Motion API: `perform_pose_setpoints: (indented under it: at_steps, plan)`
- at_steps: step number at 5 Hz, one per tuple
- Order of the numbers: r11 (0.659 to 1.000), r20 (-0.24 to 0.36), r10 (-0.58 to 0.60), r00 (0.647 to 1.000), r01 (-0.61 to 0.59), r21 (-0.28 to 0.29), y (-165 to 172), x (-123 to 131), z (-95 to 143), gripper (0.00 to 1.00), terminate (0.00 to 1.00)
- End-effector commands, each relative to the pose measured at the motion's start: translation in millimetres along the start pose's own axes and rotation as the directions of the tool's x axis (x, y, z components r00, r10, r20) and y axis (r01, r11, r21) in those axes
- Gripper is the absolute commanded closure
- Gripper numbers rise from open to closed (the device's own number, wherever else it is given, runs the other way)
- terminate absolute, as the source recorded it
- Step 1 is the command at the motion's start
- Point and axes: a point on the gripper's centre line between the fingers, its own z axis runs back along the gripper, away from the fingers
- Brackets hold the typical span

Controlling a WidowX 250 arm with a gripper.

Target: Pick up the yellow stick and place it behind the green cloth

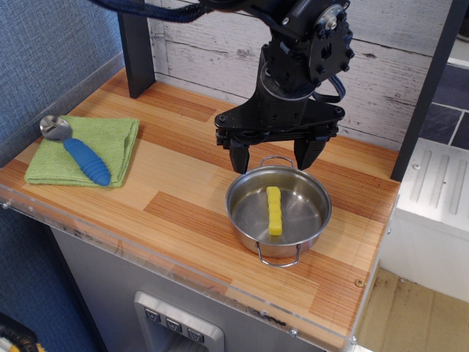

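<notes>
The gripper (276, 156) hangs spread wide over the steel pot (278, 213), the yellow stick (274, 210) lying inside (untouched); the green cloth (84, 149) sits well apart.

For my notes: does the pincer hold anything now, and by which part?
Nothing. The pincer hangs open above the pot; the yellow stick lies inside, untouched.

A round steel pot (278, 213) with two wire loop handles stands on the wooden table (176, 198), toward its right front part. A spoon (77, 150) with a blue ridged handle and a shiny metal bowl lies at the table's left end, its bowl pointing to the back left. Behind the table runs a whitewashed plank wall (220, 44), with a dark upright post (137, 48) at the left.
</notes>
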Motion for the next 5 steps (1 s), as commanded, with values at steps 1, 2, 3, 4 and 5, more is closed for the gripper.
perform_pose_setpoints:
  at_steps: [1,2,3,4,5]
  plan:
    - [1.0,0.0,0.0,1.0,0.0,0.0,0.0,0.0,0.0,0.0,0.0]
    - [0.998,-0.029,-0.032,0.999,0.033,0.045,-4.8,-3.3,-10.8,0.0,0.0]
    - [0.998,-0.046,-0.038,0.998,0.04,0.039,-8.6,-9.4,-21.4,0.0,0.0]
    - [0.997,-0.056,-0.056,0.997,0.059,0.049,-13.7,-13.3,-26.8,0.0,0.0]
    - [0.997,-0.067,-0.066,0.996,0.069,0.041,-18.5,-17.8,-32.0,0.0,0.0]
